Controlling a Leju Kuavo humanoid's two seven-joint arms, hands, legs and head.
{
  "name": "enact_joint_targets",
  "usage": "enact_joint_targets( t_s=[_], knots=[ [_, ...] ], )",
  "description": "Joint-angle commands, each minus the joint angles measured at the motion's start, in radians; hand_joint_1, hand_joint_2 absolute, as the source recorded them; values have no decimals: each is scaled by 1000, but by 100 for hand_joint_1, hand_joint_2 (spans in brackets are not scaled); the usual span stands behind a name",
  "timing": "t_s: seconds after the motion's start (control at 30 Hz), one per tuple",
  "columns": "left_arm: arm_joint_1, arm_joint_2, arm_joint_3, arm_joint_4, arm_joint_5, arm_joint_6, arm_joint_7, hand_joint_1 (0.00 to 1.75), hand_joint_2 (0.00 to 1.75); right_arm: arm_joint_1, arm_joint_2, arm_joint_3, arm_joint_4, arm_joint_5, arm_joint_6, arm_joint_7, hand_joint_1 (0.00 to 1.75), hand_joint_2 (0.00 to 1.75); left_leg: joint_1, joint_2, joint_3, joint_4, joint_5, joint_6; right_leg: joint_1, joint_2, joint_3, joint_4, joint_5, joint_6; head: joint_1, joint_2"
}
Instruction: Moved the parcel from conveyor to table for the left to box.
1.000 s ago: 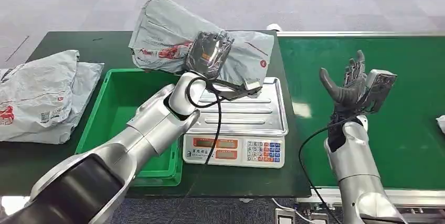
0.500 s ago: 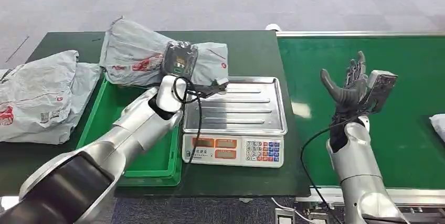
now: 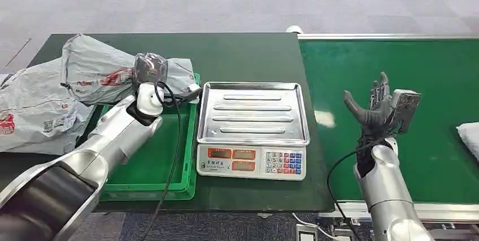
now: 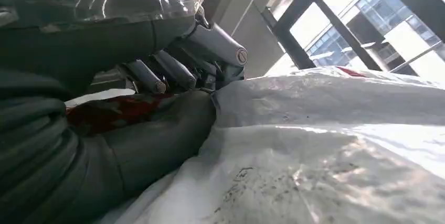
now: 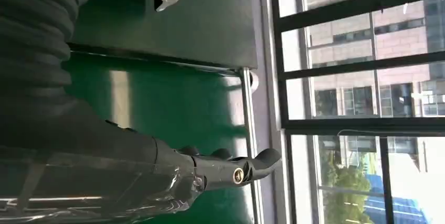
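- Swinging across from over the scale, the left hand (image 3: 150, 69) has carried the parcel (image 3: 96, 74) to ten o'clock, above the green bin's (image 3: 169, 165) far left corner.
- Nearest in, the scale (image 3: 252, 134) at six o'clock has its steel tray bare.
- At four o'clock the right hand (image 3: 379, 104) stands upright over the conveyor (image 3: 390, 60), fingers spread, holding nothing.
- Further out, the left hand's fingers (image 4: 173, 72) are clamped into the parcel's plastic.
- Best bet: lower it fully inside the bin walls before letting go, since the bag overhangs the rim.
- Far left, more grey bags (image 3: 34, 105) lie on the table.
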Motion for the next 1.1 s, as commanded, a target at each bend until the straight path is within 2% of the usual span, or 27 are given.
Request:
enact_joint_targets(
  t_s=[0.03,0.07,0.1,0.27,0.3,0.57,0.6,0.7,0.83,0.87,0.9,1.0,1.1],
  knots=[
    [-14,41,154,22,-17,-11,-10,175,175,-2,23,-42,-14,7,6,17,0,175,1,4,3,-1,-1,0,1,2,2,-1,0,-1,0,0],
    [-11,36,180,21,-11,-11,-31,175,175,-2,21,-44,-14,10,8,19,0,175,0,3,3,-1,-1,0,0,2,2,-1,0,-1,0,0],
    [-7,33,193,10,-7,31,-28,3,175,-1,21,-45,-13,12,9,21,0,175,0,4,4,-1,-1,0,1,2,3,-2,0,-1,0,0],
    [15,-2,265,-3,-1,152,-63,0,175,-5,33,-46,-21,46,-18,34,0,175,1,2,4,-1,-2,0,1,1,4,-2,-1,-1,0,0],
    [18,-6,281,-6,3,163,-73,0,175,-6,33,-46,-21,49,-21,36,0,0,0,2,3,-1,-1,0,1,0,3,-1,-1,-1,0,0],
    [16,-9,286,-1,-12,155,-75,0,175,-5,35,-45,-14,57,-24,38,0,0,0,3,4,-1,-1,0,1,2,4,-2,0,-1,0,0],
    [19,-7,283,-4,-23,158,-68,0,175,-1,40,-46,-21,61,-26,37,0,175,1,2,3,-1,-1,0,1,1,3,-1,0,-1,0,0],
    [27,-11,297,-12,-20,177,-85,0,175,13,48,-51,-37,71,-31,36,0,175,0,2,2,0,-1,0,1,1,1,-1,0,-1,0,0],
    [37,-29,365,-42,10,305,-155,0,175,50,43,-64,-81,79,-29,42,0,175,0,1,2,-1,-1,0,1,0,2,-1,-1,-1,0,0],
    [47,-36,401,-63,51,359,-212,0,175,59,39,-63,-88,80,-25,43,0,175,1,3,7,-3,-2,0,1,0,7,-3,-2,-1,0,0],
    [57,-50,459,-81,148,373,-323,0,175,60,36,-59,-88,81,-23,43,0,175,0,0,2,-1,-1,0,0,-1,2,-1,-1,0,0,0],
    [82,-87,562,-134,376,388,-560,0,175,41,16,-41,-67,104,-46,47,0,175,0,1,2,0,-1,0,0,-1,2,-1,-1,0,0,0],
    [82,-88,561,-133,384,382,-567,0,175,37,11,-40,-64,104,-44,46,0,175,-1,2,4,-1,-2,0,0,0,4,-1,-1,0,0,0]
  ],
)
